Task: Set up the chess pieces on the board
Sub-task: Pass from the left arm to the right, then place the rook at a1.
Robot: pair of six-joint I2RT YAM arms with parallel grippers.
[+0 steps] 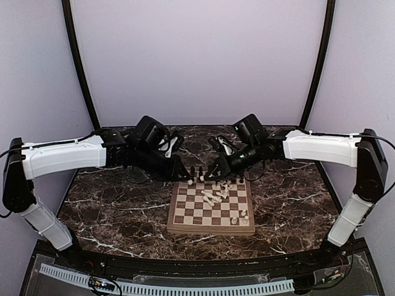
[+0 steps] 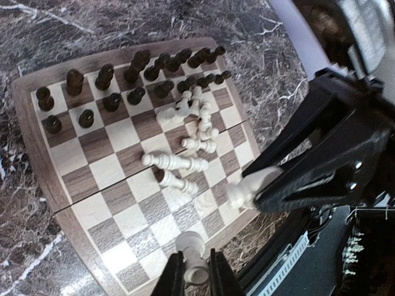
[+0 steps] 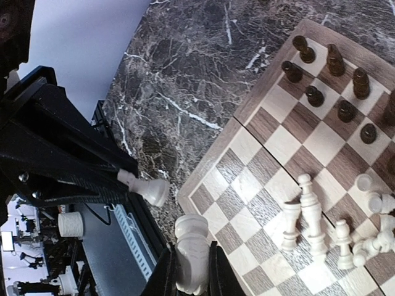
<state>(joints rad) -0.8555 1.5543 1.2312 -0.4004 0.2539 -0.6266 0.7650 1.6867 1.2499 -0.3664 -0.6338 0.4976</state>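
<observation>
Left wrist view showed the left gripper clamped on a cream-white turned chess piece. The right gripper pinched a second cream-white piece. Both were apparently meant for unfilled ranks of the tan-and-brown checked wooden board, toward the bench's near edge.

**Veined Dark Tabletop Sits Inside Pale Lilac Booth**

A dark brown tabletop streaked with white veins, like marble, fills the base of a plain enclosure. It is backed by a smooth lilac-grey rear wall and matching side panels. Two black curved struts rise near the table's far corners. Soft, even light falls across the surface, and a white slotted strip runs along the near edge
</observation>
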